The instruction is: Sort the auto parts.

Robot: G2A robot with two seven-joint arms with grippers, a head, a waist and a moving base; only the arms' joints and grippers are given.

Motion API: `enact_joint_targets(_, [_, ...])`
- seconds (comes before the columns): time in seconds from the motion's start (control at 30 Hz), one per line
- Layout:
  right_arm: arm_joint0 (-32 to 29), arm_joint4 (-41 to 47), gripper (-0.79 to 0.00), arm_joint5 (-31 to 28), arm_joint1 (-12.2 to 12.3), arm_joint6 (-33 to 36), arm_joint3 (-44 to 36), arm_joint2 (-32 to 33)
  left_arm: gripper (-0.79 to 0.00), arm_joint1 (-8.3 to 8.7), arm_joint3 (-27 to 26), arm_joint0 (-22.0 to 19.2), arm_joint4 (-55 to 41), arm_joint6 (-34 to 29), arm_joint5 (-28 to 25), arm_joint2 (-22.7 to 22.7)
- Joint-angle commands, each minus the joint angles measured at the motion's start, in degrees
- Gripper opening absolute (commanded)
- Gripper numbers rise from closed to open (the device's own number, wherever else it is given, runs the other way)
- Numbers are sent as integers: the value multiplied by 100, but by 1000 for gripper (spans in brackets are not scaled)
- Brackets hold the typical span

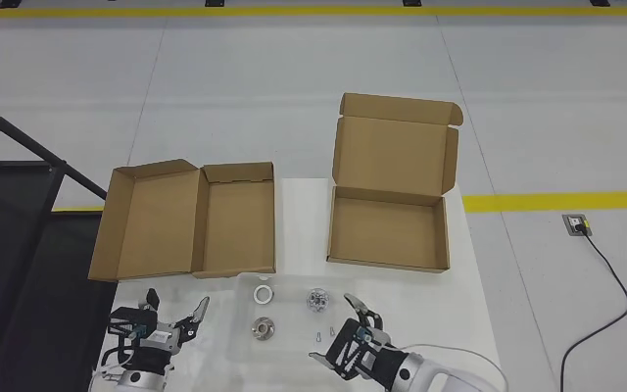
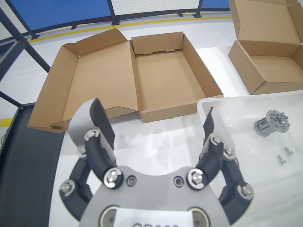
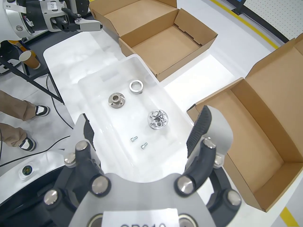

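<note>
the left gripper [image 2: 152, 109] hovers over the white table [image 2: 153, 142] just beside the clear tray [image 3: 94, 90], its fingers spread wide and empty. the right gripper [image 3: 144, 116] hangs above the tray's near end, also spread apart, gripping nothing. in the tray lie a ring [image 3: 136, 87], a flanged hub [image 3: 116, 100], a slotted disc [image 3: 157, 119] and two small bolts [image 3: 134, 139], all apart. beyond the tray stand two open cardboard boxes, the left box [image 1: 235, 220] and the right box [image 1: 389, 233].
</note>
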Motion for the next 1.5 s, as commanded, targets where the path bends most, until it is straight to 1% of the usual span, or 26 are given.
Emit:
enact_joint_targets(0.0, [102,-75,0,-101,-15,138,-15,-174,0,-13,89,-38,-71,14,95,-26])
enact_joint_targets(0.1, [382,51,0,-103,-72,621,-6,-488,0,-31,223,-59,-271,109,127,-91])
enact_joint_targets(0.23, [1009,654,0,-167,-193,1506,235,-950,0,-58,382,-2,-530,294,226,-207])
enact_joint_targets(0.33, [1515,1200,0,-44,-312,2003,458,-1284,0,-73,432,6,-653,301,333,-249])
enact_joint_targets(0.43, [1990,1711,0,254,-434,2352,768,-1500,0,-73,432,6,-653,301,333,-249])
enact_joint_targets(0.5, [2304,1709,0,631,-514,2762,1004,-1655,0,-73,432,6,-653,301,333,-249])
enact_joint_targets(0.57, [2627,1591,0,788,-592,3294,1223,-1908,0,-73,432,6,-653,301,333,-249])
enact_joint_targets(0.63, [2902,1092,0,871,-659,3525,1369,-2177,0,-73,432,6,-653,301,333,-249])
enact_joint_targets(0.7, [3017,558,0,1081,-718,3848,1586,-2445,0,-73,432,6,-653,301,333,-249])
enact_joint_targets(0.8, [3045,481,0,1364,-801,3902,1805,-2594,0,-73,432,6,-653,301,333,-249])
enact_joint_targets(0.9, [3036,555,0,1532,-848,3843,2081,-2568,0,-73,432,6,-653,301,333,-249])
enact_joint_targets(0.97, [3028,667,0,1682,-878,3684,2266,-2494,0,-73,432,6,-653,301,333,-249])
enact_joint_targets(1.13, [3081,518,0,2003,-966,3643,2728,-2531,0,-73,432,6,-653,301,333,-249])
enact_joint_targets(1.23, [3141,380,0,2180,-1046,3632,2910,-2652,0,-73,432,6,-653,301,333,-249])
enact_joint_targets(1.33, [3207,190,0,2502,-1141,3605,3132,-2762,0,-73,432,6,-653,301,333,-249])
enact_joint_targets(1.47, [3336,290,0,2836,-1282,3509,3481,-2782,0,-73,432,6,-653,301,333,-249])
